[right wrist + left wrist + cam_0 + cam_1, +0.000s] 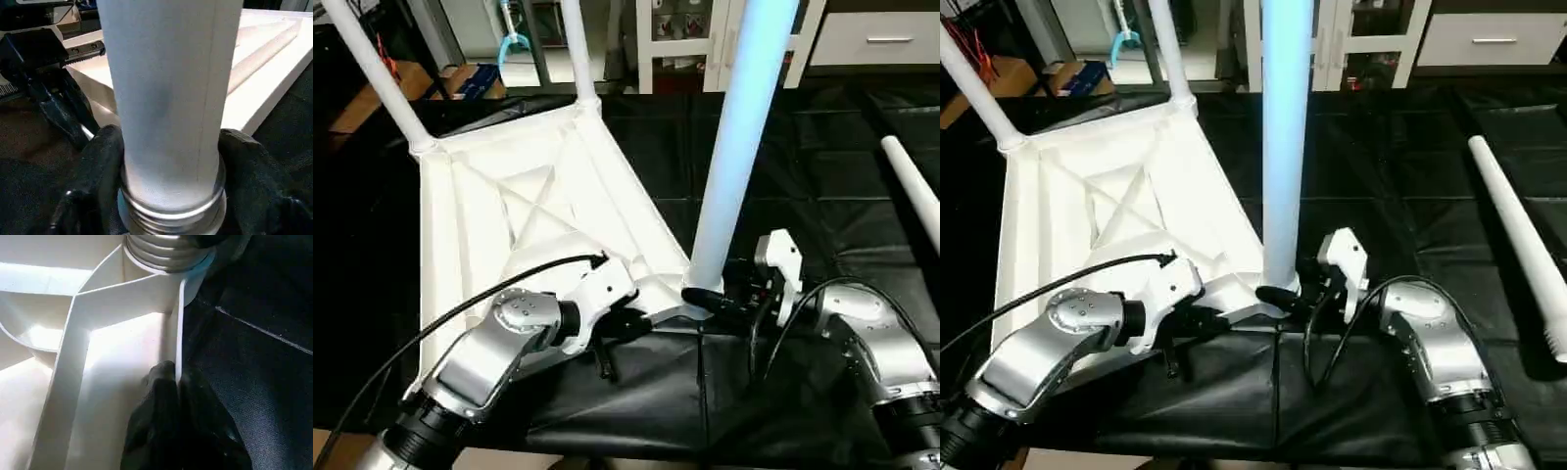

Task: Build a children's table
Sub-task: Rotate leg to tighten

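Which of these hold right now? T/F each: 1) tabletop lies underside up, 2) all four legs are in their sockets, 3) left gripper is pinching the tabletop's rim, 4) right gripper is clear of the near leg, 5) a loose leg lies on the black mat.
1) True. The tabletop lies with its X-ribbed underside facing up.
2) False. Three legs stand in corner sockets; the loose leg lies apart from the table.
3) True. The left gripper is shut on the rim near the near leg.
4) False. The right gripper has its fingers on either side of that leg's base.
5) True. It lies on the black mat, on the robot's right.
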{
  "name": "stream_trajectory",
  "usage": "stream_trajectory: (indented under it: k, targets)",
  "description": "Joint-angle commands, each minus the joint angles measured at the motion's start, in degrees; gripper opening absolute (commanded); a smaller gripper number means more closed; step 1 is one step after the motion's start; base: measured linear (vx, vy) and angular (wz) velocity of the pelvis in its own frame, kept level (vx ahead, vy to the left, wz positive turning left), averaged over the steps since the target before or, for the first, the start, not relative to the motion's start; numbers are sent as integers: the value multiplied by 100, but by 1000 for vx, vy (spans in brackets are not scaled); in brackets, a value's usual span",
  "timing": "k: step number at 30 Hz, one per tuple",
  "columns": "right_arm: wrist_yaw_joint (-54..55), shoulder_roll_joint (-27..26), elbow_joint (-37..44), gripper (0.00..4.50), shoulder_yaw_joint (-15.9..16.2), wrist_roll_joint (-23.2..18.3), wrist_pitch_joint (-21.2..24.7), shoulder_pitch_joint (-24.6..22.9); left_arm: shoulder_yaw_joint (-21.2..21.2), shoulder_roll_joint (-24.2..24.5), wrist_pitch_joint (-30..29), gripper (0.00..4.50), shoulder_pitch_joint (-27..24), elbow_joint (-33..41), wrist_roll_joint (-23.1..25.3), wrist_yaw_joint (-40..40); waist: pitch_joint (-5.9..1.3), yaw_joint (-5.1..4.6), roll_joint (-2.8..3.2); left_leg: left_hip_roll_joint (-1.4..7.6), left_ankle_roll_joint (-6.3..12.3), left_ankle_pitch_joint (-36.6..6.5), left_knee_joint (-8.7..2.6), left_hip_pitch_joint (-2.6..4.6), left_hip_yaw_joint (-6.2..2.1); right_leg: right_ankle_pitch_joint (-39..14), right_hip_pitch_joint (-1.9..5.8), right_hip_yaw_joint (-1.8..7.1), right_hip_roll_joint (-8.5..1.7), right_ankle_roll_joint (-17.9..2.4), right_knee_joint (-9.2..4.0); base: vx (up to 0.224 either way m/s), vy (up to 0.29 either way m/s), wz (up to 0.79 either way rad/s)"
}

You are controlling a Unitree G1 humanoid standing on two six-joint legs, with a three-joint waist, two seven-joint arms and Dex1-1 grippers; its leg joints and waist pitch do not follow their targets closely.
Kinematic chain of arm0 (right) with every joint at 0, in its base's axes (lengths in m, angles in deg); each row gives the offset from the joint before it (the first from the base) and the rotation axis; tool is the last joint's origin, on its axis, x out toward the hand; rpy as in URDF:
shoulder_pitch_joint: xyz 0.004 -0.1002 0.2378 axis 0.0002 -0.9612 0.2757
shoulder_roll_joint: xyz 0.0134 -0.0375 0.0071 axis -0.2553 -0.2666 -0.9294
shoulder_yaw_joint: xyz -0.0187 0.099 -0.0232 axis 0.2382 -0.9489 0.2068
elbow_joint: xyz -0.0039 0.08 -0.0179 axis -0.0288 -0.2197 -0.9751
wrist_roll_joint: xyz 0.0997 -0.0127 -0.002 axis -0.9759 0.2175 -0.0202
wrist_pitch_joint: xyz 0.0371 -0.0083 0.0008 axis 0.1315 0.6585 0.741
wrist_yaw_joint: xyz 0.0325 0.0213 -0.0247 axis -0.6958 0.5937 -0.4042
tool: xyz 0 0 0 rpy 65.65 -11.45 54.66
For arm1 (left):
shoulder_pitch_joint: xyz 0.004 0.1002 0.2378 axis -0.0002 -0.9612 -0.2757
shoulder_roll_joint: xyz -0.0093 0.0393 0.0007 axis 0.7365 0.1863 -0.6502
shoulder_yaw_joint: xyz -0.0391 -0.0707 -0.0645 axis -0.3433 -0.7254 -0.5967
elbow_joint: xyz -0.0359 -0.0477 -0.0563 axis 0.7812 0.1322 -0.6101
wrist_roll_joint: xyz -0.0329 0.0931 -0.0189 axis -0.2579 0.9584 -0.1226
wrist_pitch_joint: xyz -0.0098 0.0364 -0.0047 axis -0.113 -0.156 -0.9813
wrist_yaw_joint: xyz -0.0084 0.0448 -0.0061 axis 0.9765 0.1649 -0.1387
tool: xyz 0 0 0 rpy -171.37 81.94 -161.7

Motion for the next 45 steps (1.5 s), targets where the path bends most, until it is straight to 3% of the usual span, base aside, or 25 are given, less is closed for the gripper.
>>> stream_trajectory:
  k: [1, 8, 9, 12, 14, 15, 16, 20, 27, 28, 33, 34, 36, 41, 44, 45]
  targets:
    - [582, -65, -281, 275, -151, 189, 1, 58, 267, 34, -219, 0, -158, -78, -97, -209, -340, 0, -97, 343, 721, -931, -413, 96, -137, -925, 244, 150, -268, -1519, -315, 0, 0, 0]
    - [1862, -456, -515, 261, -310, 589, 102, 144, 84, -369, -290, 0, -4, -482, 119, 446, -290, -118, -98, 326, 373, -1509, -476, 92, -155, -1685, 223, 141, -263, -1310, -396, 0, 0, 0]
    - [2367, -633, -539, 261, -375, 712, 217, 151, -10, -561, -356, 0, 74, -637, 190, 745, -277, -149, -96, 319, 292, -1570, -483, 71, -161, -1819, 230, 142, -264, -1239, -399, 0, 0, 0]
    - [3091, -890, -568, 261, -419, 933, 351, 161, -156, -869, -365, 0, 198, -898, 305, 1214, -263, -167, -103, 303, 111, -1912, -510, 110, -167, -2283, 171, 142, -255, -1045, -465, 0, 0, 0]
    - [4222, -1414, -628, 260, -293, 1404, 346, 179, -418, -1544, -112, 0, 445, -1429, 358, 1954, -254, -180, -114, 293, 40, -2004, -506, 114, -157, -2420, 138, 153, -252, -971, -499, 0, 0, 0]
    - [4222, -1414, -628, 260, -293, 1404, 346, 179, -418, -1544, -112, 0, 445, -1429, 358, 1954, -263, -172, -108, 284, -18, -2096, -512, 136, -167, -2545, 118, 152, -252, -908, -507, 0, 0, 0]
    - [4436, -1593, -641, 259, -218, 1476, 369, 187, -446, -1721, -42, 0, 519, -1575, 364, 2097, -261, -184, -131, 273, -5, -2123, -522, 108, -178, -2589, 135, 150, -251, -839, -510, 0, 0, 0]
    - [4920, -1967, -645, 259, 0, 1676, 385, 242, -399, -2014, 84, 0, 668, -1820, 464, 2320, -272, -164, -123, 277, 31, -2205, -536, 116, -193, -2785, 102, 165, -264, -687, -539, 0, 0, 0]
    - [4765, -2131, -456, 259, -99, 1379, 145, 279, -384, -1880, 76, 0, 595, -1676, 524, 2229, -267, -168, -110, 284, 46, -2346, -563, 95, -203, -2886, 84, 171, -276, -552, -559, 0, 0, 0]
    - [4549, -2111, -238, 294, -162, 1197, 25, 230, -359, -1724, 79, 0, 522, -1573, 533, 2106, -271, -171, -99, 292, 52, -2323, -568, 88, -207, -2851, 83, 176, -277, -552, -552, 0, 0, 0]
    - [4353, -2033, 19, 339, -271, 993, 11, 190, -254, -1465, 78, 0, 397, -1379, 521, 1833, -320, -147, -105, 305, 234, -1710, -537, 41, -172, -1873, 150, 182, -270, -836, -475, 0, 0, 0]
    - [4246, -1948, 114, 360, -304, 934, 18, 174, -205, -1343, 97, 0, 326, -1276, 496, 1652, -344, -137, -110, 296, 368, -1410, -504, 30, -155, -1534, 186, 177, -278, -978, -436, 0, 0, 0]
    - [3980, -1803, 227, 378, -315, 828, -25, 160, -164, -1204, 167, 0, 223, -1159, 425, 1407, -360, -107, -96, 300, 515, -1184, -470, 56, -136, -1333, 182, 173, -280, -1061, -426, 0, 0, 0]
    - [2317, -980, 473, 392, -189, 348, 72, 80, 58, -664, 174, 0, -104, -691, 118, 535, -397, -71, -50, 323, 893, -484, -392, 52, -132, -375, 239, 137, -261, -1365, -291, 0, 0, 0]
    - [1871, -698, 476, 392, -149, 291, 83, 29, 110, -511, 136, 0, -156, -551, 55, 347, -422, -26, -46, 319, 1091, -122, -343, 70, -124, 53, 247, 127, -249, -1512, -238, 0, 0, 0]
    - [1336, -335, 445, 392, -116, 233, 43, -46, 158, -301, 85, 0, -202, -387, -24, 95, -426, -5, -66, 318, 1158, -96, -332, 73, -125, 57, 254, 115, -246, -1547, -230, 0, 0, 0]
